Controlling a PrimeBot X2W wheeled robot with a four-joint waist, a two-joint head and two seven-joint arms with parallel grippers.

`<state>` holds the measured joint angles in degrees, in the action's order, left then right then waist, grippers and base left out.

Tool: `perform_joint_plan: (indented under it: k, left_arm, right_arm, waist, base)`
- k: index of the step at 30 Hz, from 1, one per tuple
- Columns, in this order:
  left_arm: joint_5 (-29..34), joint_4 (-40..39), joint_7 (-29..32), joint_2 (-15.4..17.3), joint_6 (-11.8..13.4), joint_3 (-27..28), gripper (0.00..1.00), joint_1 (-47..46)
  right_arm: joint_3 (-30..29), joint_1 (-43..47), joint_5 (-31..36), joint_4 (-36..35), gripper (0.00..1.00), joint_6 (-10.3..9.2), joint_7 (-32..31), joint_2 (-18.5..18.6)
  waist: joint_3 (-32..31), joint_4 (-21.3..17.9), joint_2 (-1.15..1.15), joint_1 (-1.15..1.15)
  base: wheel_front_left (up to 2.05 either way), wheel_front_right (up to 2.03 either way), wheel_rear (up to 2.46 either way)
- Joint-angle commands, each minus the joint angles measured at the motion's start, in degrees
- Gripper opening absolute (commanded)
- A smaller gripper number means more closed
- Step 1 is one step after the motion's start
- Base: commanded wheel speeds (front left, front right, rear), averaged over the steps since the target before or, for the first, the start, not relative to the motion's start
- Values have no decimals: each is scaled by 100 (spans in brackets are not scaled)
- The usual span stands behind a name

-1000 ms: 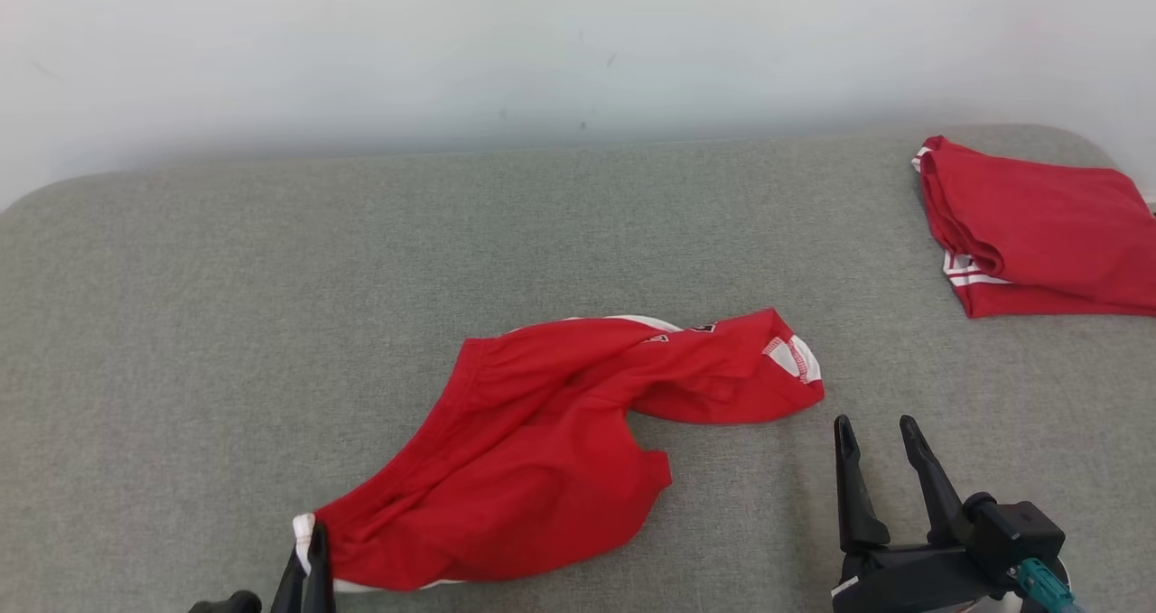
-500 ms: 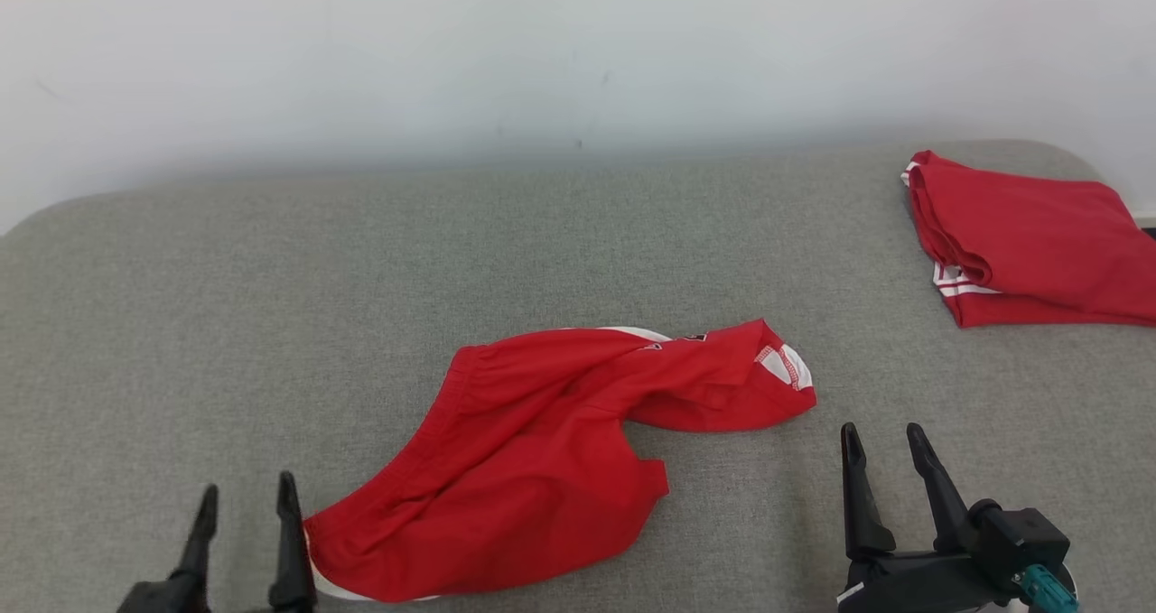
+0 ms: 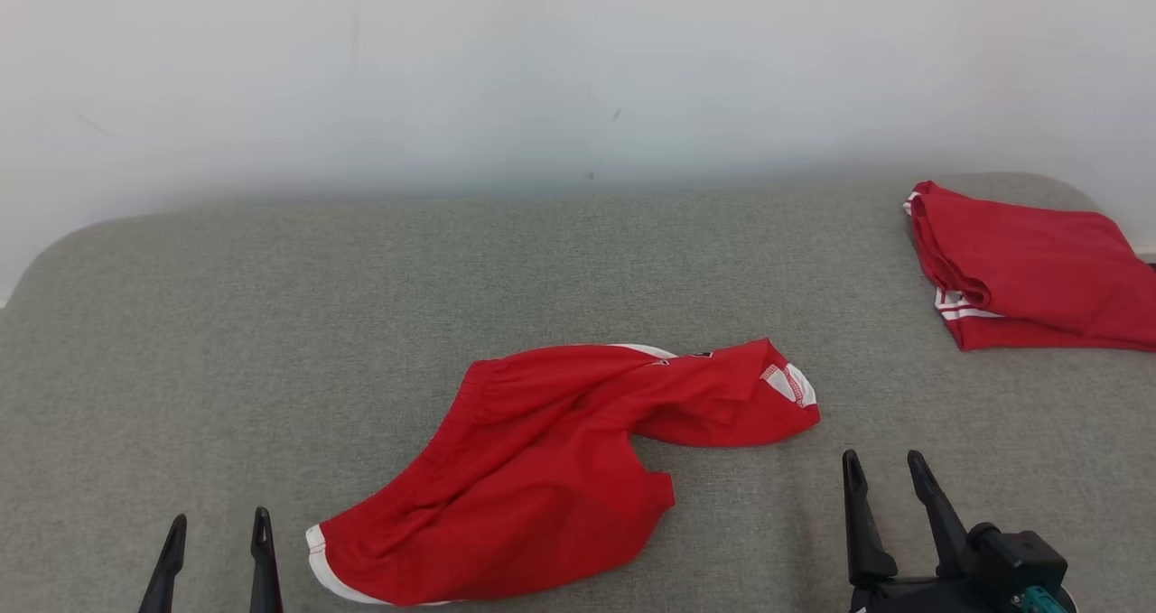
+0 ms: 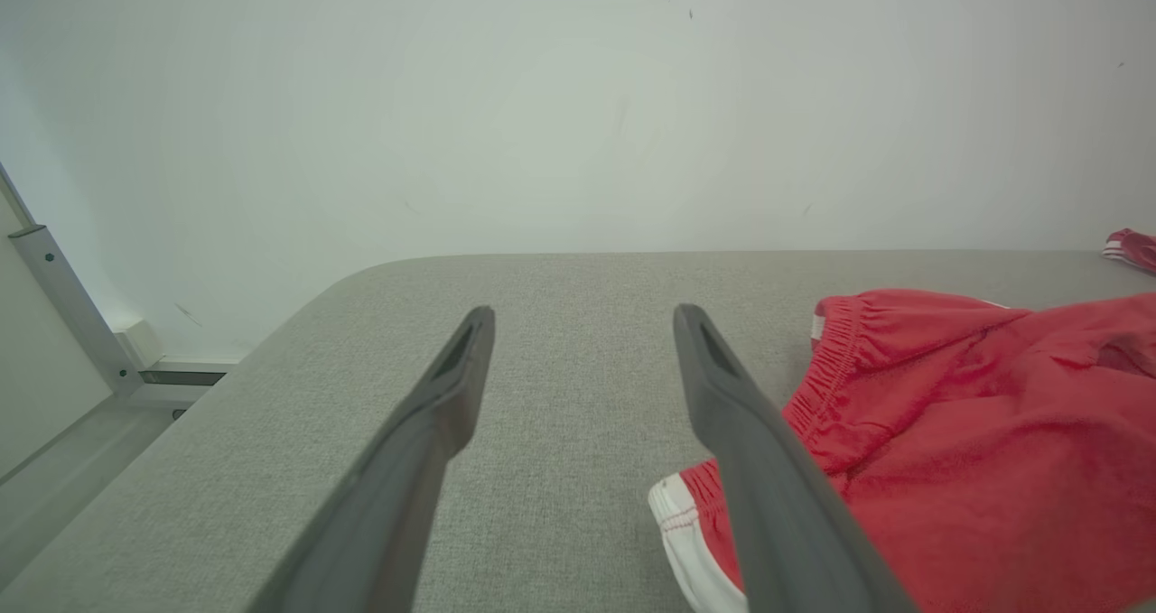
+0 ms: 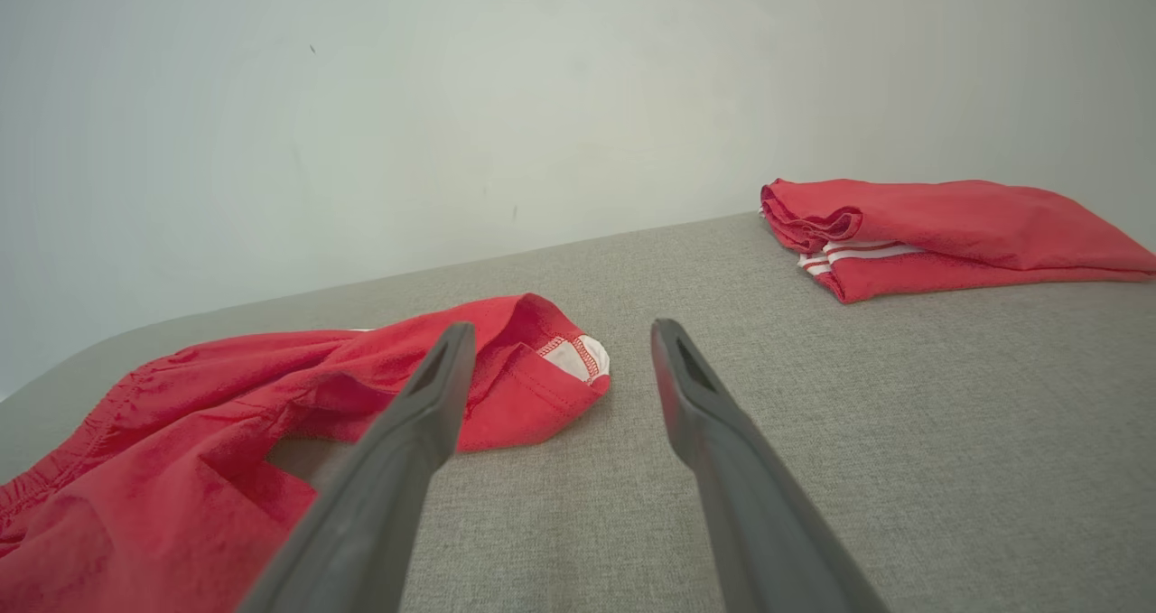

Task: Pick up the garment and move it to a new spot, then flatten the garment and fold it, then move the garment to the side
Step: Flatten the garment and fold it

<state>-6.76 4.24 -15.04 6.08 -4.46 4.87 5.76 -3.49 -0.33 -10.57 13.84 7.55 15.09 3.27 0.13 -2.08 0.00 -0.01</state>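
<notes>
My left gripper (image 3: 220,515) sits at the near left with its two dark fingers spread wide and nothing between them. Through its wrist camera I see bare grey cloth in the gap. Its right-hand finger (image 3: 263,550) is just beside the white-edged corner (image 3: 318,561) of the red garment (image 3: 542,469), with a narrow strip of grey surface between them, so I read them as apart.

My right gripper (image 3: 882,458) is at the near right, fingers also spread and empty, pointing away from me. It stands just near of the garment's right end and clear of it.

The garment lies crumpled in the near middle of the grey padded surface (image 3: 271,324), between my two grippers. It runs from the white-edged corner at the near left, up along a gathered waistband (image 4: 835,360), and out to a leg opening with white stitched trim (image 3: 795,383) at the right. The fabric is wrinkled and partly turned over on itself.

Well apart from it, at the far right, a second red garment (image 3: 1030,270) lies folded, with white stripes showing at its near left edge. A pale wall (image 3: 542,71) rises behind the far edge of the surface.
</notes>
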Motion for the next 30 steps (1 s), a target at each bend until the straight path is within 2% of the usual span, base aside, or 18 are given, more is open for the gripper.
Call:
perform_joint_plan:
  k: [1, 7, 14, 30]
  left_arm:
    - [42, -5, -17, 6, -3, 18, 100, 75]
    - [133, 10, -17, -72, -41, 6, 100, 107]
    - [178, 48, -18, -134, -87, -28, 100, -21]
    - [146, 100, -18, -251, -130, -76, 100, -170]
  right_arm:
    - [15, 50, -40, 26, 100, -16, 8, 19]
    - [220, -42, -45, 127, 100, -16, 8, 65]
    - [800, -558, -155, 594, 100, -16, -27, 263]
    - [1342, -1647, -369, 2880, 100, -16, -224, 272]
  waist:
    - [-8, 24, 0, 1]
    - [-12, 149, 0, 1]
    - [-5, 382, 0, 1]
    - [223, 1066, 0, 1]
  base:
    - [0, 0, 0]
    - [0, 0, 0]
    - [0, 0, 0]
    - [0, 0, 0]
